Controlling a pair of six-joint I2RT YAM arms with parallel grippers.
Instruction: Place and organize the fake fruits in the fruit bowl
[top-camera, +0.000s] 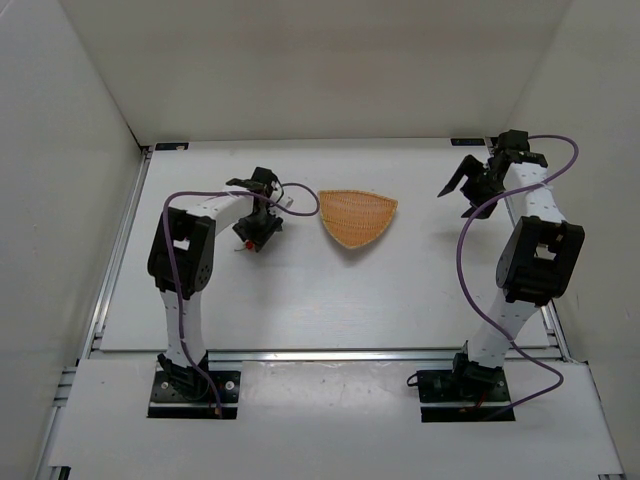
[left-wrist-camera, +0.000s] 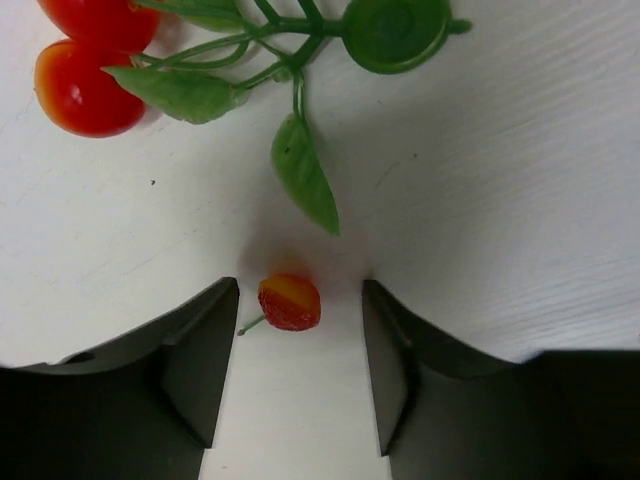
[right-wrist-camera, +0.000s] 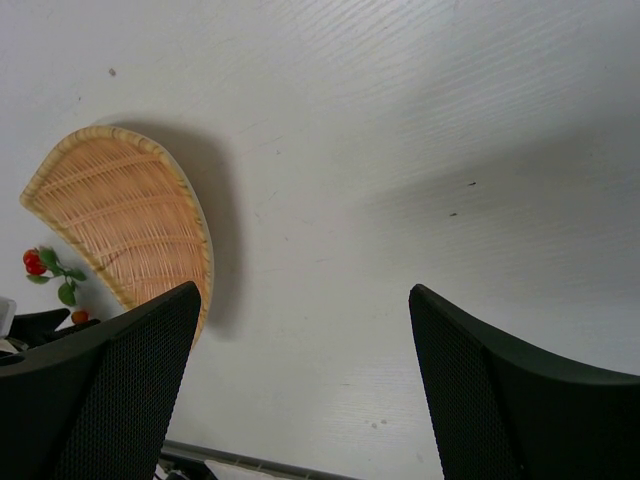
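Observation:
A loose small red cherry with a short green stem lies on the white table between the fingertips of my left gripper, which is open and not touching it. Beyond it lies a cherry cluster with green leaves and a round green disc. In the top view the left gripper points down at the table left of the wicker fruit bowl, with a red cherry at its tip. The bowl holds nothing. My right gripper is open and empty, off to the right of the bowl.
White walls enclose the table on the left, back and right. A metal rail runs along the near edge. The right wrist view shows the bowl, the cherry cluster behind it and bare table under the open right gripper.

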